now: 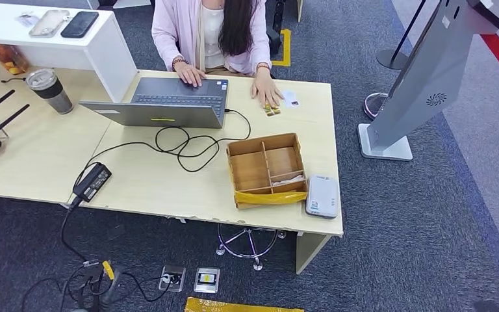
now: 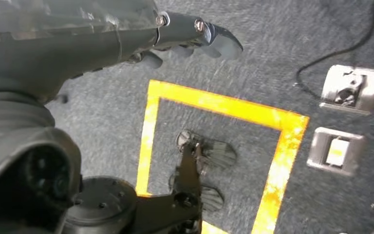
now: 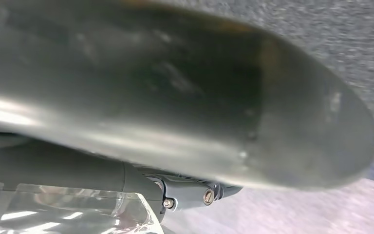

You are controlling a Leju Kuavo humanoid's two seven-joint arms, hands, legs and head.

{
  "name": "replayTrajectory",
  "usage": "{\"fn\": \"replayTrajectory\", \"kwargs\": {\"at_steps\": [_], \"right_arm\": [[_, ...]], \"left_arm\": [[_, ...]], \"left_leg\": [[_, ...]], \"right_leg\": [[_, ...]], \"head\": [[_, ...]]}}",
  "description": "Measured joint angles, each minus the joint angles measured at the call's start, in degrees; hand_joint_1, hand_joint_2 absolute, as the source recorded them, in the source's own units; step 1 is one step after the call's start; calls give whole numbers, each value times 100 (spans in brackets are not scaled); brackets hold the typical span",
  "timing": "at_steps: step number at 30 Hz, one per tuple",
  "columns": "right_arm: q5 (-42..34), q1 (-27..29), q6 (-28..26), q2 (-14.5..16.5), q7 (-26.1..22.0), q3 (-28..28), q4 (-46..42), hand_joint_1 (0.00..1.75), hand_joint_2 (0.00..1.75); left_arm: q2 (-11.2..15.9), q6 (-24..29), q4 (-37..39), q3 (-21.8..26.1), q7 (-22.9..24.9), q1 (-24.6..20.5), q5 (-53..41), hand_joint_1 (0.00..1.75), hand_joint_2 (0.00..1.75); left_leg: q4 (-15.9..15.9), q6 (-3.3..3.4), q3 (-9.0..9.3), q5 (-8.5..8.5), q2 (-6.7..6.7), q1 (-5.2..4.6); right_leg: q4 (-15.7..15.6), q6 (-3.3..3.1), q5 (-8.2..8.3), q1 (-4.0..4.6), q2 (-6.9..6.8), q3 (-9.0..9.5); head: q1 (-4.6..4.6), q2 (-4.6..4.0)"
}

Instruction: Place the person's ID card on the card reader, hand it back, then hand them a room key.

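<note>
Up top, from the head view, the ID card point(image 1: 290, 99) lies flat on the far right part of the table point(image 1: 169, 188), its long axis running roughly toward the person point(image 1: 211, 32), just beside that person's hand point(image 1: 266, 91). Small key-like pieces point(image 1: 272, 110) sit touching or nearly touching that hand's fingertips; they are too small to name surely. The white card reader point(image 1: 322, 195) rests at the table's near right corner, long axis pointing away from the robot, just beside a divided wooden tray point(image 1: 266, 168). A laptop point(image 1: 162, 103) stands open before the person.

From the left wrist view, the left hand point(image 2: 195, 41) hangs over grey carpet point(image 2: 272, 63), fingers stretched out and lightly apart, holding nothing.

From the right wrist view, the right hand point(image 3: 195, 192) is mostly hidden behind a blurred cover; I cannot tell how its fingers stand.
</note>
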Motion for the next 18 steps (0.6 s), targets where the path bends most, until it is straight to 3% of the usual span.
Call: {"fn": "replayTrajectory", "kwargs": {"at_steps": [7, 14, 18], "right_arm": [[-100, 220, -153, 275, 282, -348, 99, 0, 0], [-135, 285, -300, 482, 454, -564, 150, 0, 0], [-148, 290, -324, 513, 469, -598, 154, 0, 0]], "left_arm": [[142, -8, -339, -129, -242, -13, 196, 0, 0], [247, -98, -561, -188, -912, -10, 413, 0, 0], [254, -91, -595, -196, -990, -10, 414, 0, 0]], "left_leg": [[-1, -2, 5, -1, 11, -4], [0, -2, 6, 0, 11, -4], [0, -2, 7, -1, 11, -5]], "right_leg": [[3, 0, 0, -4, 15, 1], [3, 0, 0, -4, 15, 2], [3, 0, 0, -5, 15, 1]], "head": [[-2, 0], [-3, 0], [-3, 0]]}}
